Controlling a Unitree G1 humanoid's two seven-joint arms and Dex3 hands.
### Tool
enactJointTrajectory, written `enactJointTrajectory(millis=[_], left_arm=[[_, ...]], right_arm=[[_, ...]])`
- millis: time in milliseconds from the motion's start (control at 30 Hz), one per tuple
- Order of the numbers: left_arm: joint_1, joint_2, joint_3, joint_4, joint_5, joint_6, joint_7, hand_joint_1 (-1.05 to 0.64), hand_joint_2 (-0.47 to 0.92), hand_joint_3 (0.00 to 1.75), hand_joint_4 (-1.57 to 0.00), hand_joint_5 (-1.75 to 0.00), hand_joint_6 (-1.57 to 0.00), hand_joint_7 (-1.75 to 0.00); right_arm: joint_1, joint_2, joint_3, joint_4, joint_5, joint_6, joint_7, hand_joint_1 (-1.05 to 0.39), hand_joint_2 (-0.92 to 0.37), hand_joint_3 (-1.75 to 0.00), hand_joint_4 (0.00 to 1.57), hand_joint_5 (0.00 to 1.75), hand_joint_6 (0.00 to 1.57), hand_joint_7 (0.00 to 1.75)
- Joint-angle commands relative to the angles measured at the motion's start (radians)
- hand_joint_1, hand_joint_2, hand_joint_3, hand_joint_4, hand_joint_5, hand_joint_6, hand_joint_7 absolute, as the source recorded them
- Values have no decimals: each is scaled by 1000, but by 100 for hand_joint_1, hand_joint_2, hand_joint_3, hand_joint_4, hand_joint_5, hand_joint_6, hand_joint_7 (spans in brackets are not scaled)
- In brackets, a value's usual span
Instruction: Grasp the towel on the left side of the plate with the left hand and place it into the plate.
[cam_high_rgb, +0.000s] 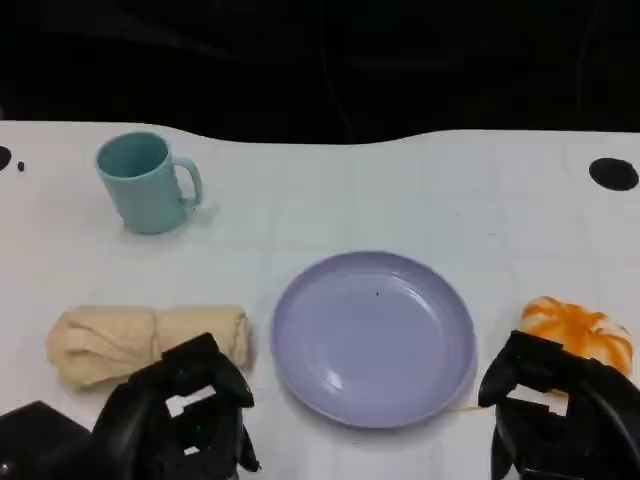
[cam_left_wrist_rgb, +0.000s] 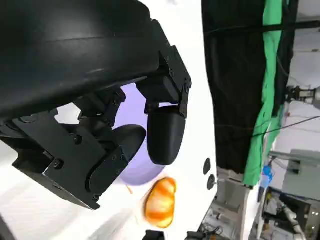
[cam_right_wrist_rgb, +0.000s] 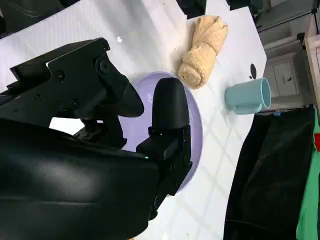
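A rolled beige towel (cam_high_rgb: 140, 340) lies on the white table, just left of the lavender plate (cam_high_rgb: 400, 330), which has nothing in it. My left hand (cam_high_rgb: 180, 410) hovers at the table's near edge, directly in front of the towel, and its fingers (cam_left_wrist_rgb: 162, 135) are apart around nothing. In the left wrist view the plate (cam_left_wrist_rgb: 140, 172) shows beyond those fingers. My right hand (cam_high_rgb: 560, 415) sits at the lower right, near the plate's right rim, also holding nothing. The right wrist view shows the towel (cam_right_wrist_rgb: 204, 50) past the plate (cam_right_wrist_rgb: 196, 125).
A teal mug (cam_high_rgb: 145, 182) stands at the back left, handle to the right. An orange-and-white object (cam_high_rgb: 580, 330) lies right of the plate, just beyond my right hand. A black round mark (cam_high_rgb: 613, 173) sits at the far right of the table.
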Motion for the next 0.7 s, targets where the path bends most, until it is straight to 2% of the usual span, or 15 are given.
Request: enactJointTrajectory(millis=[33,100,200,267,300,367,433,533,700], left_arm=[[-9,23,5,41,104,-134,18,-9,53,112,-63,-149,-58,-115],[-13,21,16,59,132,-172,29,-10,59,95,-58,-134,-53,-98],[-20,21,31,86,151,-212,37,-10,70,67,-51,-107,-52,-61],[-35,34,41,130,192,-287,42,-11,74,56,-47,-99,-51,-48],[-44,41,45,153,214,-320,46,-16,81,39,-44,-88,-51,-34],[-64,55,53,191,262,-368,62,-23,89,18,-41,-77,-53,-19],[-79,74,58,215,331,-400,89,-30,91,8,-40,-67,-54,-12],[-103,118,58,233,450,-430,125,-37,91,2,-37,-54,-51,-4],[-138,176,52,248,615,-457,177,-32,89,0,-27,-50,-43,0]], right_arm=[[2,-6,3,-17,-2,-6,-5,-5,-65,-121,73,175,51,170],[3,-5,6,-21,-4,-5,-7,-5,-64,-120,73,175,51,170],[4,-4,9,-24,-6,-2,-11,-6,-64,-121,73,175,51,170],[2,-2,12,-23,-5,-2,-14,-6,-64,-121,73,175,51,170],[1,-1,14,-20,-6,-2,-15,-6,-64,-121,73,175,51,170],[-4,0,19,-15,-11,-4,-19,-7,-64,-121,73,175,51,170],[-8,2,24,-10,-14,-7,-23,-7,-64,-121,72,175,51,171],[-12,6,27,-5,-15,-10,-26,-6,-64,-122,73,175,51,171],[-17,3,24,1,-22,-17,-21,-5,-65,-122,73,175,51,172]])
